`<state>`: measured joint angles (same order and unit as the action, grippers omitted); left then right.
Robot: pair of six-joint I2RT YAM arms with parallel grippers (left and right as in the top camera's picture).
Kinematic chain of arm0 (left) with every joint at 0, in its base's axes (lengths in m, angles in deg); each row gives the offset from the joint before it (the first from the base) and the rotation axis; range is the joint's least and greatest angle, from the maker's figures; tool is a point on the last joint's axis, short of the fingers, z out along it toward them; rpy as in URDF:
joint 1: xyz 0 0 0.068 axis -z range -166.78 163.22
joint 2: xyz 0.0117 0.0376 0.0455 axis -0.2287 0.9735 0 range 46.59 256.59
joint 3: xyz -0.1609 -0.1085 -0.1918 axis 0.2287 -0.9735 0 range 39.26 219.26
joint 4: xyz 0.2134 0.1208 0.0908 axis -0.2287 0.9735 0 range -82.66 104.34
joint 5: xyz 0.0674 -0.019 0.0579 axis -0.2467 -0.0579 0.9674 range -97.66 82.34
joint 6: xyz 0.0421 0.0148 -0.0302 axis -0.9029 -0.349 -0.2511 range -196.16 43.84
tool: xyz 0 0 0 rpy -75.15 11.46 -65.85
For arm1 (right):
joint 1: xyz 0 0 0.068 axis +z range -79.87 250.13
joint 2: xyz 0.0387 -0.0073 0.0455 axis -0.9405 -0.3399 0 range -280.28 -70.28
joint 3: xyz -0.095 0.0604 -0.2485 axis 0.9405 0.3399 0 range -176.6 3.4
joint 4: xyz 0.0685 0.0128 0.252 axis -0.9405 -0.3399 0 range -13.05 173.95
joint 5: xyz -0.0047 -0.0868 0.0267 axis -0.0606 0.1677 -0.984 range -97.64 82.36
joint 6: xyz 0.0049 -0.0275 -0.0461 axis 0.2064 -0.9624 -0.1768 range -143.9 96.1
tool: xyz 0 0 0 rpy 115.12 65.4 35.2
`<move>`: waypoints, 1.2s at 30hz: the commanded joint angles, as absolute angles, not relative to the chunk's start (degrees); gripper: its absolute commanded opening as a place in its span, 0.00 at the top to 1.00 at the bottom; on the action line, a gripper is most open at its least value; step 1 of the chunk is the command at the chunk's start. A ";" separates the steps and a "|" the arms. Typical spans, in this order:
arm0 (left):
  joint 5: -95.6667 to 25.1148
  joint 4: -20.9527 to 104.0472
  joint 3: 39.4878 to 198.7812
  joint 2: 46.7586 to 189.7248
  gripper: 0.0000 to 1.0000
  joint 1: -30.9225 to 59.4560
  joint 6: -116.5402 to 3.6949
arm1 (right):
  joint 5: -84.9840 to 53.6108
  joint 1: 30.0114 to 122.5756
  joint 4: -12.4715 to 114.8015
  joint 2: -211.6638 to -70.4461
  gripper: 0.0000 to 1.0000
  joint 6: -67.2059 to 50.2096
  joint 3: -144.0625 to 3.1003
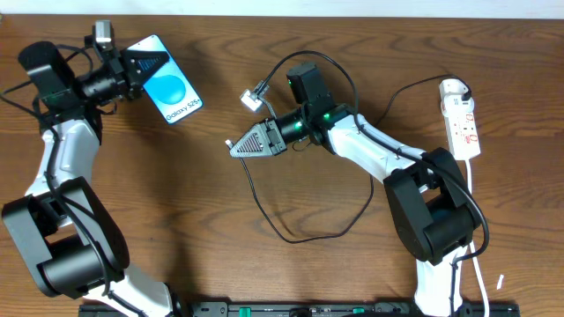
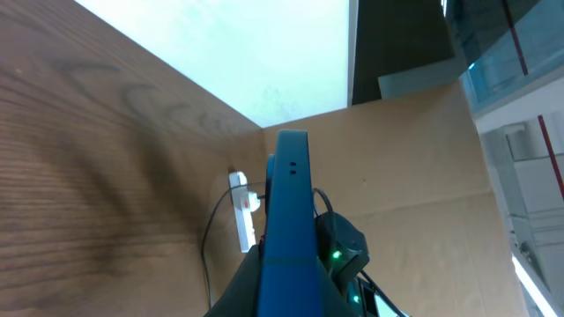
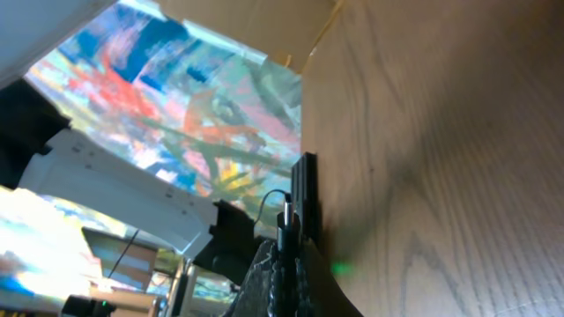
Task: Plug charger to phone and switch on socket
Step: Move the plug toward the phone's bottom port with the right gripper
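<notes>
Reaching over the wooden surface point(image 1: 220, 220), the left pincer point(image 1: 152, 67) clamps the slim glossy phone point(image 1: 174, 90); the right pincer point(image 1: 234, 145) pinches the thin black charger point(image 1: 291, 239) near the centre; the oblong white socket point(image 1: 463, 119) lies far right.

My left claw point(image 1: 145, 69) holds the phone point(image 1: 172, 88) over the table's point(image 1: 220, 264) far left corner. My right claw point(image 1: 231, 145) sits at mid-table, pinching the charger point(image 1: 304, 239), whose cable loops toward the near edge. The socket point(image 1: 463, 119) lies by the far right corner, well apart from both.
</notes>
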<state>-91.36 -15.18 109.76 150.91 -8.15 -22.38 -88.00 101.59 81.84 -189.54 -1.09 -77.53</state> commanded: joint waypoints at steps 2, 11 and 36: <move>-92.61 -15.49 110.00 149.25 0.93 -6.62 -21.88 | -92.09 101.72 83.26 -190.29 0.99 -2.25 -77.60; -91.62 -15.49 110.00 149.25 0.92 -3.65 -21.86 | -92.02 101.72 91.26 -190.29 0.99 3.33 -77.60; -87.58 -21.81 110.00 149.22 0.93 -1.70 -14.38 | -85.55 101.72 111.20 -190.29 0.99 26.49 -77.60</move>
